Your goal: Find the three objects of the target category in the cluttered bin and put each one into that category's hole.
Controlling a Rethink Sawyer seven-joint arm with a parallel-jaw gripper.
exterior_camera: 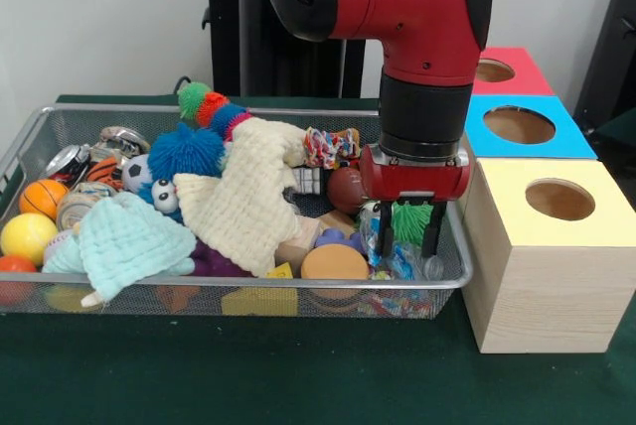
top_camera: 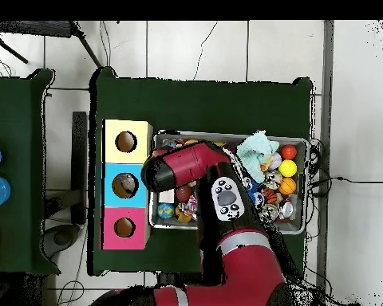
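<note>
From my end the gripper (exterior_camera: 408, 243) is down in the wire bin (exterior_camera: 449, 276), at the end next to the yellow-topped box (exterior_camera: 552, 256), fingers spread apart in front of a green spiky toy (exterior_camera: 409, 218) without closing on it. The cream cloth (exterior_camera: 250, 202) sits mid-bin, well apart.

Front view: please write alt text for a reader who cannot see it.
A red and black robot arm lowers its open gripper into the right end of a wire bin crowded with balls, cloths and toys. Beside the bin stand three boxes with round holes, topped yellow, blue and red.
</note>
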